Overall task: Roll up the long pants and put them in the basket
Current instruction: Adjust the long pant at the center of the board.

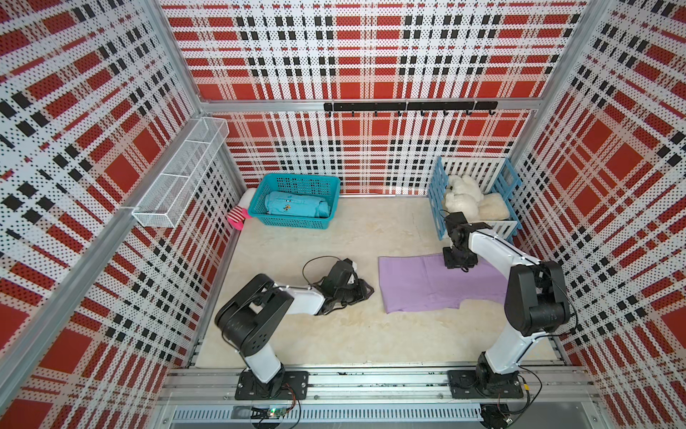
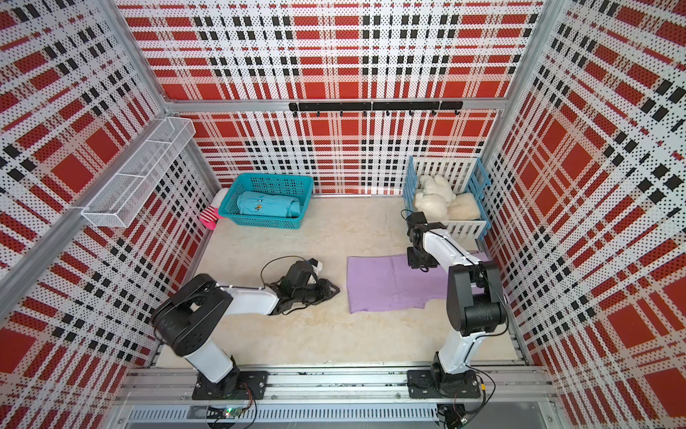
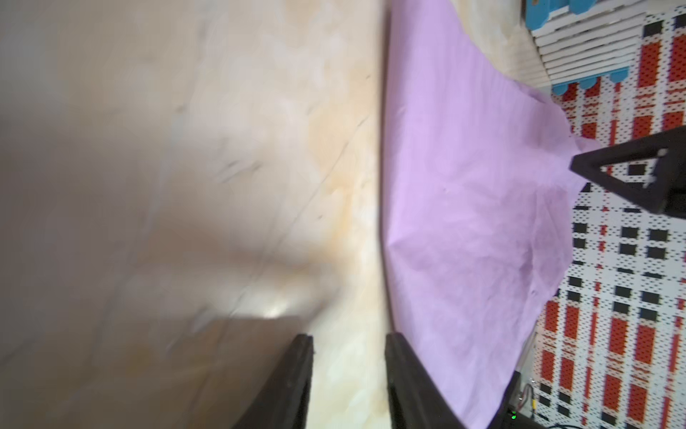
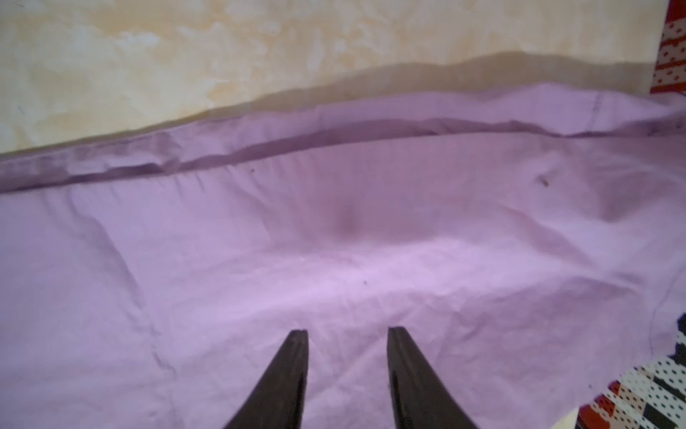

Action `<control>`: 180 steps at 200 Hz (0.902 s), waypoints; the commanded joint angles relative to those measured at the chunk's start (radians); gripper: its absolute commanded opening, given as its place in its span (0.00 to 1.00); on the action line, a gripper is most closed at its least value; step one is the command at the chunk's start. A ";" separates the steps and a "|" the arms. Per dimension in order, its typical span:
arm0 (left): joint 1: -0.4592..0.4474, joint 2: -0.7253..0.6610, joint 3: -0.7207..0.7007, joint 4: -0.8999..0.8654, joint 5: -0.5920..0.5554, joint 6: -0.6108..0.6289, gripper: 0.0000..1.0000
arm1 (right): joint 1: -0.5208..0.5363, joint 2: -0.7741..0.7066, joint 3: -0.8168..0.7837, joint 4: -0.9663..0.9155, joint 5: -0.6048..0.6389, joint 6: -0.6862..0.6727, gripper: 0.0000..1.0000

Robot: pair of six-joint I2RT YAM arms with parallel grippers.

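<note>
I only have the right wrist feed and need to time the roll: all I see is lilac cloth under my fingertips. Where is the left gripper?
Observer: The left gripper sits low over the table, just off the edge of the long pants that faces the left arm. Its jaws are apart and hold nothing.
Operator: And where on the pants does mine stand?
Observer: The right gripper is over their far edge, the side toward the white and blue crate.
Operator: Any roll started?
Observer: No. In both top views the pants lie spread flat, with no roll at either end.
</note>
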 commanded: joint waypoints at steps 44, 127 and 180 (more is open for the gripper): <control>-0.016 0.044 0.428 -0.110 -0.003 0.155 0.32 | -0.227 -0.032 0.112 -0.057 0.020 0.002 0.40; -0.099 0.555 0.697 -0.129 0.198 0.160 0.16 | -0.267 0.168 0.059 -0.002 0.049 -0.009 0.32; -0.108 0.349 0.323 -0.051 0.142 0.140 0.15 | -0.211 0.297 0.120 0.000 0.026 -0.073 0.30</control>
